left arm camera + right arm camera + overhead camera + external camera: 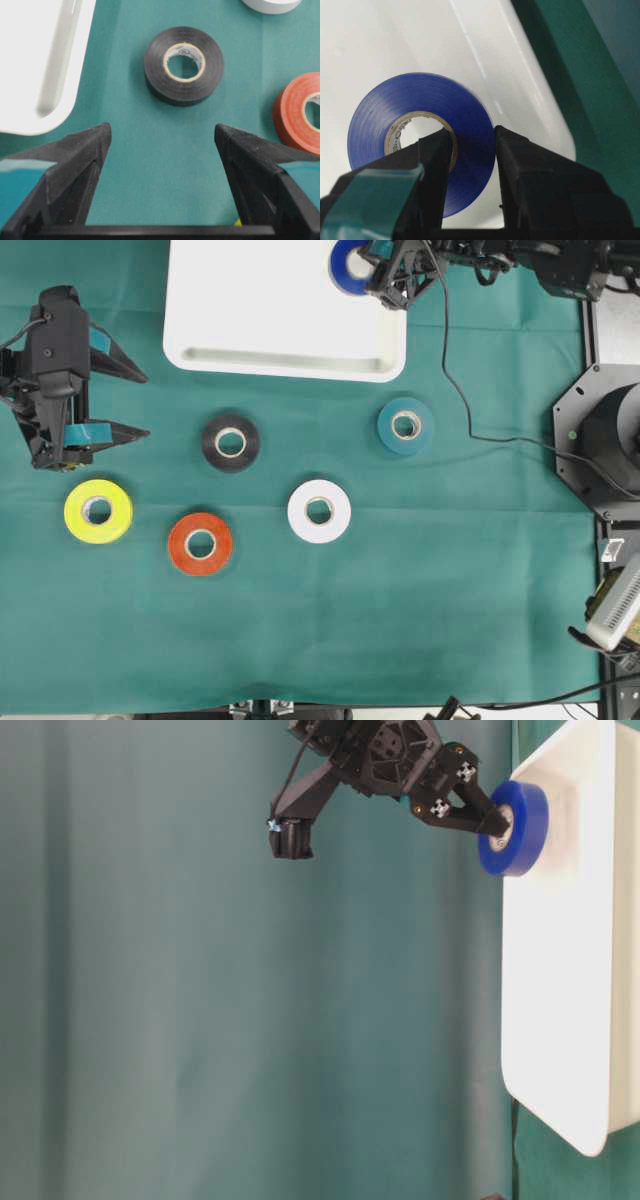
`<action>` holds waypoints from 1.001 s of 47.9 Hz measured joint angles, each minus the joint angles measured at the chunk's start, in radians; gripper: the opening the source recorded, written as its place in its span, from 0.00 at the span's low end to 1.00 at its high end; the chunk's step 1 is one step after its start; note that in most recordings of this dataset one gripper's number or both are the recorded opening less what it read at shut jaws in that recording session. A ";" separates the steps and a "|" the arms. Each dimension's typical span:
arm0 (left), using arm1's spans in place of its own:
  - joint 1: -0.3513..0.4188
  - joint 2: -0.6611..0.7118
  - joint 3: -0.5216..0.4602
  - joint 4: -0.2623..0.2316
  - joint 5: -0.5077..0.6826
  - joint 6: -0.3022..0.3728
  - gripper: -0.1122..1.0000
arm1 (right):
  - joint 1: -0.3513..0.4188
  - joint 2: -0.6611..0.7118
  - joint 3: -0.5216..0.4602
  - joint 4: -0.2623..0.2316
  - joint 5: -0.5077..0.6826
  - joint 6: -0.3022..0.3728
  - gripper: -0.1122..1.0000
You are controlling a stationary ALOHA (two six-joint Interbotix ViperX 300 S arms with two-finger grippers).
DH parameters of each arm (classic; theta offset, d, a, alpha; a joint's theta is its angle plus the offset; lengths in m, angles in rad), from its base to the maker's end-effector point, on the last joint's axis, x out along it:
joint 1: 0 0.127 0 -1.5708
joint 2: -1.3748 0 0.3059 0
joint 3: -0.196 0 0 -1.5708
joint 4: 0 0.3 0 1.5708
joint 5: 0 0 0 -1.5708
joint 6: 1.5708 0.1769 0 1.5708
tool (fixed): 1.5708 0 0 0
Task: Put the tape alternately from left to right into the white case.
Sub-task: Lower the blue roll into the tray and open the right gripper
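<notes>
The white case [285, 310] lies at the top middle of the green cloth. Above its right end hangs a blue tape roll [348, 265]. My right gripper [372, 270] is shut on its wall, with one finger through the core and one outside. The right wrist view shows the blue roll [420, 130] over the case floor [395, 40]. My left gripper [135, 400] stands open and empty at the left. A black roll [184, 65] lies ahead of it. Yellow [98, 510], red [200, 543], white [319, 510] and teal [405, 425] rolls lie flat on the cloth.
A black cable [470, 410] runs over the cloth to the right of the teal roll. The right arm's base [610, 450] stands off the cloth's right edge. The case corner [40, 60] is right of the open left gripper.
</notes>
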 measured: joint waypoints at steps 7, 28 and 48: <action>0.000 0.000 -0.002 0.000 0.003 0.000 0.46 | -0.026 0.020 0.000 -0.005 -0.020 0.000 0.32; 0.000 0.000 -0.020 0.000 0.006 0.002 0.46 | -0.043 0.034 0.000 -0.011 -0.021 0.000 0.32; 0.000 0.000 -0.020 0.000 0.014 0.002 0.46 | -0.044 0.032 -0.003 -0.011 -0.031 0.002 0.76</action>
